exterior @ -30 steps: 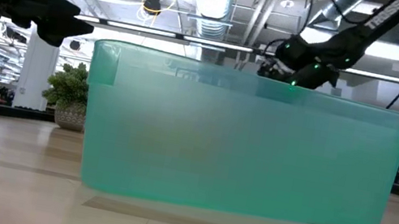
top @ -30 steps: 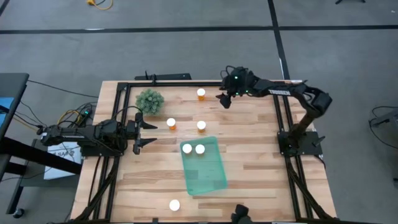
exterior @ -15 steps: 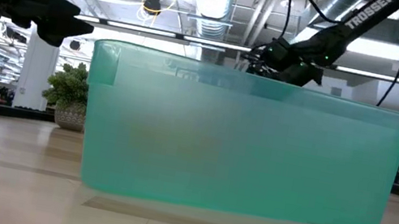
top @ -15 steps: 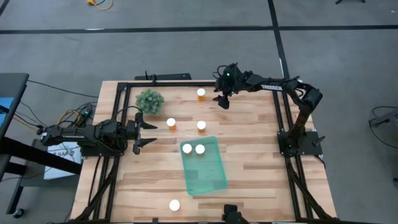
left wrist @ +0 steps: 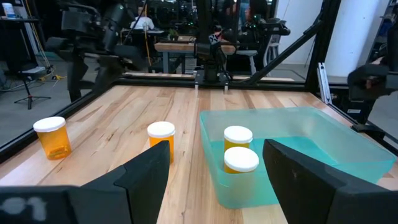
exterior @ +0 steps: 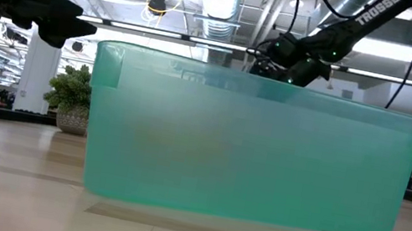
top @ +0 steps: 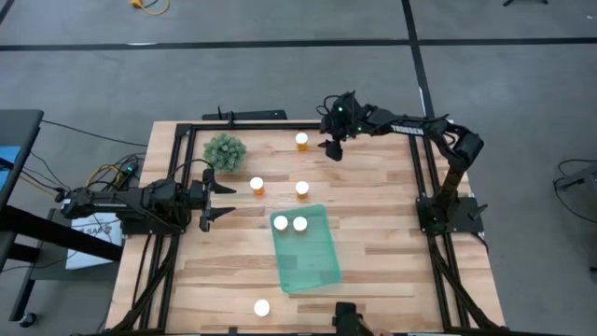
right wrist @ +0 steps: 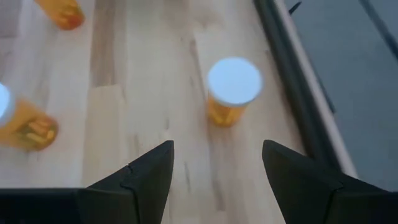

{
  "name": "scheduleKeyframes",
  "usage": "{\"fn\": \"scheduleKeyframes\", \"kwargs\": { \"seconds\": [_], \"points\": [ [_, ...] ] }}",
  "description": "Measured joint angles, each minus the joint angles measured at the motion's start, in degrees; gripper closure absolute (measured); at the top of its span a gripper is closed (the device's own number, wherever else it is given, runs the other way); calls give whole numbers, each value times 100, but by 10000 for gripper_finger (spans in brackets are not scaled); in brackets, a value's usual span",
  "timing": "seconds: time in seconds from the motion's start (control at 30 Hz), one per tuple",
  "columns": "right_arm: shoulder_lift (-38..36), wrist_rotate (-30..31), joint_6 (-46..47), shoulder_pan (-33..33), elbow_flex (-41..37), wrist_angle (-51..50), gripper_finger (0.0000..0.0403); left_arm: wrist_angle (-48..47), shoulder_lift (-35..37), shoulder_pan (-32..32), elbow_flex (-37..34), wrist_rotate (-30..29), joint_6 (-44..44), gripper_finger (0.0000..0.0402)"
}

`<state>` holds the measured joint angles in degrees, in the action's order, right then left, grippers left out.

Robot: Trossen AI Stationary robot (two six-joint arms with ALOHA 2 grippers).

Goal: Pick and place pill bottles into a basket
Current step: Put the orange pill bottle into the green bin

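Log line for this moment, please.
right gripper: open, beside far-edge pill bottle | left gripper: open, waiting at left edge | basket: two bottles inside | four outside

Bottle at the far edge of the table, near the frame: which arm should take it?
Right. The right gripper hangs open just beside that bottle, which sits straight ahead in its wrist view. The left gripper waits at the table's left side, farther away.

R arm stretched out, right pincer (top: 333,149) open; L arm low, left pincer (top: 219,199) open.
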<state>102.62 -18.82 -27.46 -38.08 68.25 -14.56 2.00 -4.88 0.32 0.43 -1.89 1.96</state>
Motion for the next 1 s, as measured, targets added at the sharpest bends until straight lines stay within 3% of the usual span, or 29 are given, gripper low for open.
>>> {"fn": "scheduleKeyframes", "kwargs": {
  "seconds": [0.2, 0.5, 0.73, 1.0],
  "points": [
    [9, 168, 127, -106, 201, 9, 163, 1, 0, -1, 0, 0, 0, 154],
    [691, 113, 191, 52, 669, -79, 163, 0, 2, -1, 0, 0, -1, 154],
    [1338, 88, 109, 160, 1317, -730, 163, 2, 1, 0, 1, 0, -1, 154],
    [1667, 69, 44, 331, 1802, -832, 163, 0, 1, -1, 0, 0, 0, 154]
  ]
}}
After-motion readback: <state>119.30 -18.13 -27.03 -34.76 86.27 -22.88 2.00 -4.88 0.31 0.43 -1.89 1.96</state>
